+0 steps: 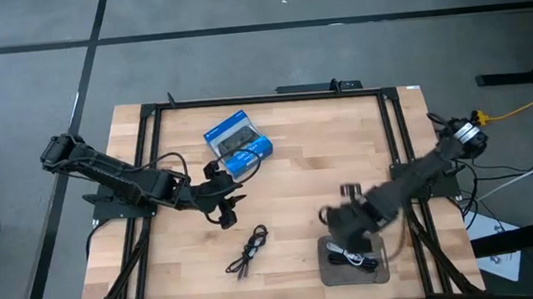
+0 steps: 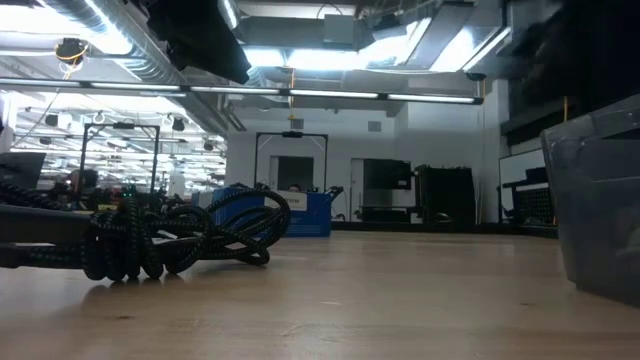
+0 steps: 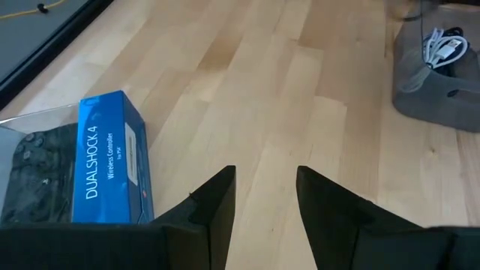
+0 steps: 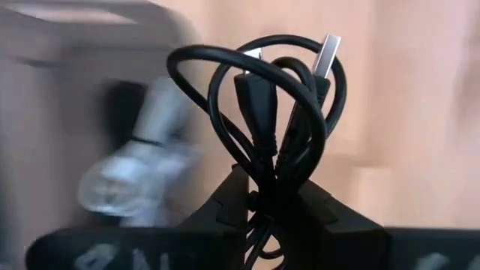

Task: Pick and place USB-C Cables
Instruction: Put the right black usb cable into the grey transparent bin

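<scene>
My right gripper (image 4: pixel 274 199) is shut on a black USB cable bundle (image 4: pixel 262 97). In the high view it (image 1: pixel 339 223) hovers at the far edge of the grey tray (image 1: pixel 353 258), which holds whitish cables (image 1: pixel 348 256) and a black one. Another black coiled cable (image 1: pixel 248 251) lies flat on the wood near the table's middle and shows large in the low view (image 2: pixel 170 235). My left gripper (image 1: pixel 225 211) is open above bare wood (image 3: pixel 266 180), near the blue box (image 1: pixel 238 144) and touching nothing. My right gripper pinches the black cable bundle between its two fingers, across several strands of the coil (image 4: pixel 271 176). The loops and two plugs (image 4: pixel 326 56) stick out past the fingertips. The strands run on down between the fingers, out of sight.
The blue DualShock 4 box (image 3: pixel 112 157) with its clear window lies on the far-middle part of the table. The grey tray (image 3: pixel 435 82) sits by the near right edge and shows as a wall in the low view (image 2: pixel 600 210). Black frame rails (image 1: pixel 395 128) run along the table's sides.
</scene>
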You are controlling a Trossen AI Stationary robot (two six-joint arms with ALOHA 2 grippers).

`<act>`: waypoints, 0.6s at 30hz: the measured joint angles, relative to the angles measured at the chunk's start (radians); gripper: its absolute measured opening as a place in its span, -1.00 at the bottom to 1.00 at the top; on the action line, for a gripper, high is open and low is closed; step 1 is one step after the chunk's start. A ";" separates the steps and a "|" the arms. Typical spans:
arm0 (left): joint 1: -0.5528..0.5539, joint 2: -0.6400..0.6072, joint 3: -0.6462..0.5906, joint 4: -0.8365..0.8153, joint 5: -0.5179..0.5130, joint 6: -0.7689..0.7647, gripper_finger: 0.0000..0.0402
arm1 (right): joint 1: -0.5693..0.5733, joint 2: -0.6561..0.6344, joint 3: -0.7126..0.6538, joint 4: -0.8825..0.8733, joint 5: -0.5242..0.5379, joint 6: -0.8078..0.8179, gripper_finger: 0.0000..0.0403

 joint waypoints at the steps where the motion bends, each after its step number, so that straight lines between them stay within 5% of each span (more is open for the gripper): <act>1: 0.000 0.000 0.000 0.000 0.000 0.000 -0.33 | 0.034 -0.002 0.010 0.024 -0.005 0.032 -0.73; 9: 0.000 0.000 0.000 0.007 0.001 0.000 -0.33 | 0.214 -0.004 0.022 0.264 -0.007 0.279 -0.60; 18: 0.000 0.000 0.000 0.013 0.001 -0.002 -0.33 | 0.219 0.039 0.013 0.163 0.009 0.546 -0.24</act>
